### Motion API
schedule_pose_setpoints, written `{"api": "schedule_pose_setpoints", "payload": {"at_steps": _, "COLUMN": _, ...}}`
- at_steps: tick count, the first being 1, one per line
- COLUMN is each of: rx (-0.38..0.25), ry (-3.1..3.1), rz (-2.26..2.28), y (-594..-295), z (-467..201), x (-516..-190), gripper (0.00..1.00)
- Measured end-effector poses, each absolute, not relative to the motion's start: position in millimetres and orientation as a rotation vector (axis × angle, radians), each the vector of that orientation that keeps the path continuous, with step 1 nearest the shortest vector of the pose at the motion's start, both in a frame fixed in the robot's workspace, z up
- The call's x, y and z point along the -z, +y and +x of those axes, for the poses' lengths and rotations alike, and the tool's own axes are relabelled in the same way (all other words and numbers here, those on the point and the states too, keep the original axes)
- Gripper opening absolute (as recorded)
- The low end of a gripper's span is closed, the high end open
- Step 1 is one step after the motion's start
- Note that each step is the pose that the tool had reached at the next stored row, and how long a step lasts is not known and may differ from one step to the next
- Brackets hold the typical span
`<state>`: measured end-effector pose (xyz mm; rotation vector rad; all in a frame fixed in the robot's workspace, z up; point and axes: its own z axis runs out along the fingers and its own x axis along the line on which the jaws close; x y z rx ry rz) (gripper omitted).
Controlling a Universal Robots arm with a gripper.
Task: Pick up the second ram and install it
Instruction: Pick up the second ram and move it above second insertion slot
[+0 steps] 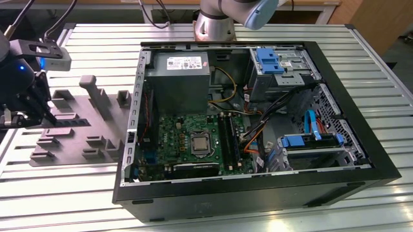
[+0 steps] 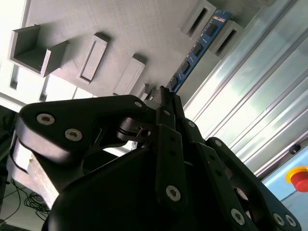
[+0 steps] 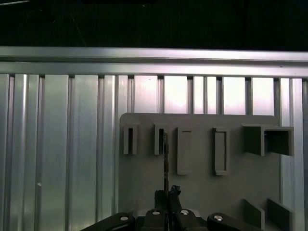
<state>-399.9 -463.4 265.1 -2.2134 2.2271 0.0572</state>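
Early stage: second ram (image 2: pixel 196 48) already lifted, held above the grey tray (image 2: pixel 120 29) on the worktop (image 1: pixel 96 34). Fingers (image 2: pixel 168 108) look closed on it, pinching its near end. The rest of the stick runs straight out ahead of the fingertips. Carry & install left. Open PC case (image 1: pixel 361 159) w/ motherboard (image 1: pixel 174 130) sits well apart from the fingers. Can't tell if any slot there is filled.

In exterior view, grey tray (image 1: pixel 71 140) w/ raised blocks sat on slatted metal table (image 1: pixel 58 203); open PC case (image 1: pixel 258 203) at tray's 3 o'clock.
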Motion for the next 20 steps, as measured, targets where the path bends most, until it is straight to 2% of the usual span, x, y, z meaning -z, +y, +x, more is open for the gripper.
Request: {"api": "schedule_pose_setpoints", "payload": {"at_steps": 20, "rx": -0.057, "ry": 2.227, "rz": -2.213, "y": -463.4, "z": -399.9, "x": -270.1, "gripper": 0.14}}
